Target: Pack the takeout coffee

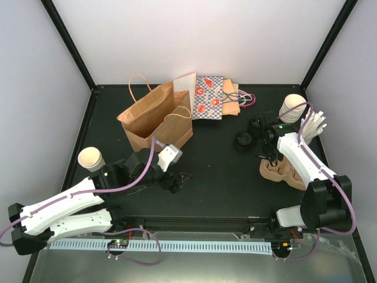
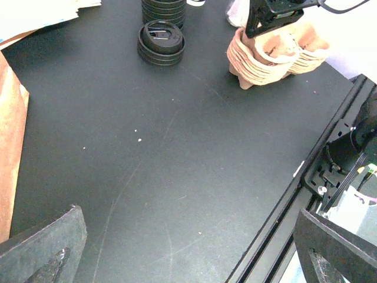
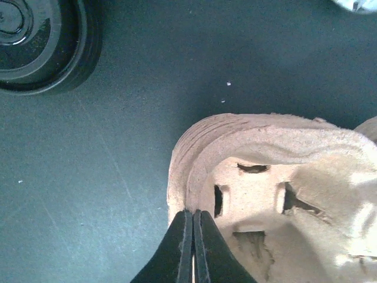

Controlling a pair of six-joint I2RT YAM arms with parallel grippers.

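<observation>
No capped takeout coffee shows in any view. A lidless cream paper cup [image 1: 91, 158] stands at the left edge, beside my left arm. My left gripper [image 1: 175, 180] [image 2: 188, 253] hangs open over bare tabletop, with nothing between its fingers [image 2: 41, 247]. My right gripper [image 1: 272, 160] [image 3: 193, 213] is shut on the rim of the top pulp cup carrier [image 3: 283, 177] of a stack [image 1: 283, 173] [image 2: 271, 53]; one finger sits outside the rim and the other inside. Black lids [image 1: 244, 140] [image 2: 161, 41] [image 3: 35, 41] lie just left of that stack.
An open brown paper bag [image 1: 156, 118] stands at the back left, with patterned bags [image 1: 209, 97] lying flat to the right of it. A second lid stack [image 1: 257, 124], a column of nested cups [image 1: 293, 107] and white stirrers [image 1: 312, 125] crowd the back right corner.
</observation>
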